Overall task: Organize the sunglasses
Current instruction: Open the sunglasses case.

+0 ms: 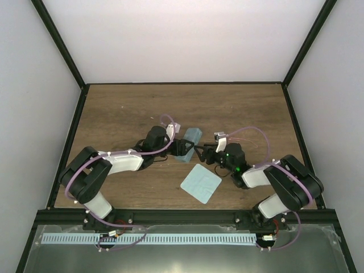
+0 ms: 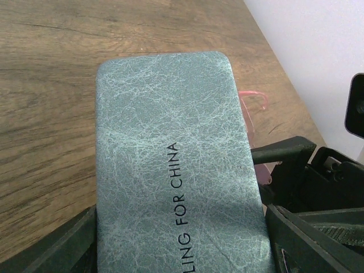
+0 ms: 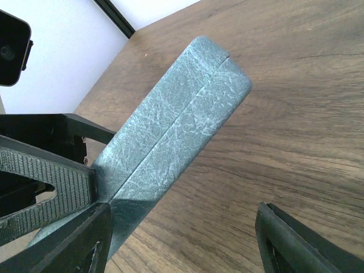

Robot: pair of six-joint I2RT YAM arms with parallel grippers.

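Left gripper [image 2: 179, 227] is clamping the stiff, slick case [image 2: 165, 142] (likely light) across its width above the table [image 1: 114, 114]; right gripper [image 3: 183, 224] is hovering wide open beside it, best taking the seam edges.

teal glasses case [image 2: 170, 170], partly visible print "ling for china"
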